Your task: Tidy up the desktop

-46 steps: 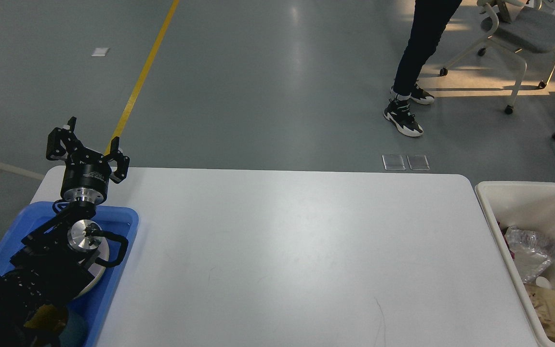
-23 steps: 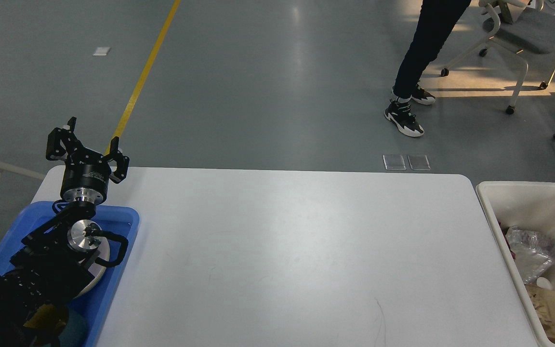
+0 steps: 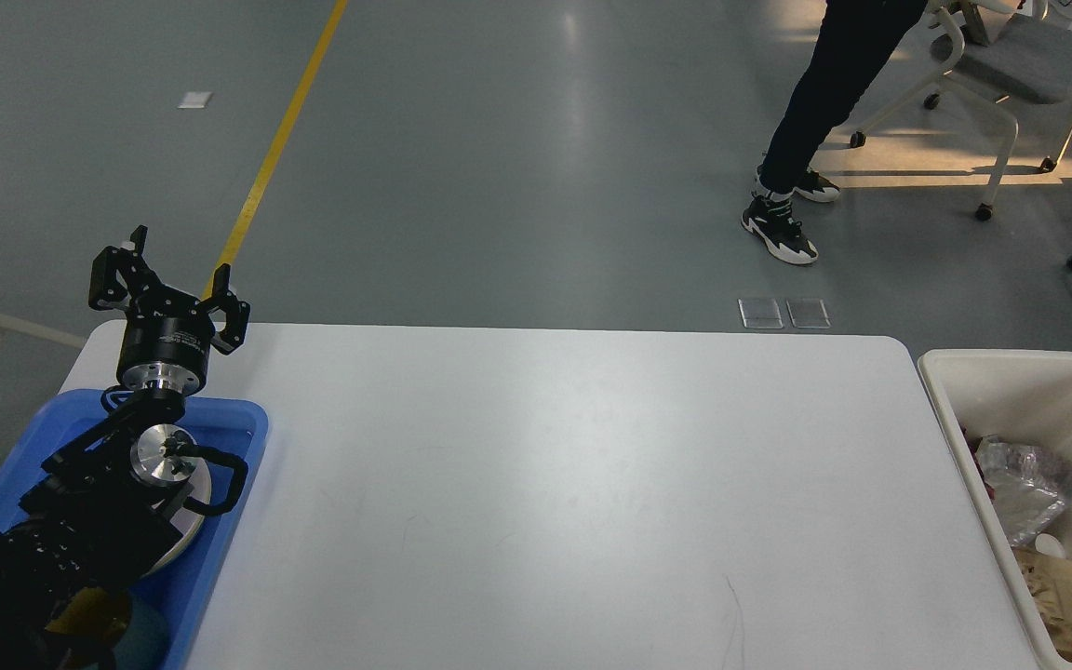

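Your table (image 3: 555, 484), the desktop to be tidied, fills the middle of the head view and shows nothing loose on its white top; the left pincer (image 3: 168, 284) hangs over its far left corner with fingers spread and nothing between them, above the blue tray (image 3: 243, 465); the cream bin (image 3: 950, 391) on the right holds wrappers; the right pincer is out of sight; the work is still going on, with that pincer coming down open, so your next move is likely reaching into the cream bin.

Broad white desktop (image 3: 555, 484), rounded corners, glossy, a faint scratch perhaps.
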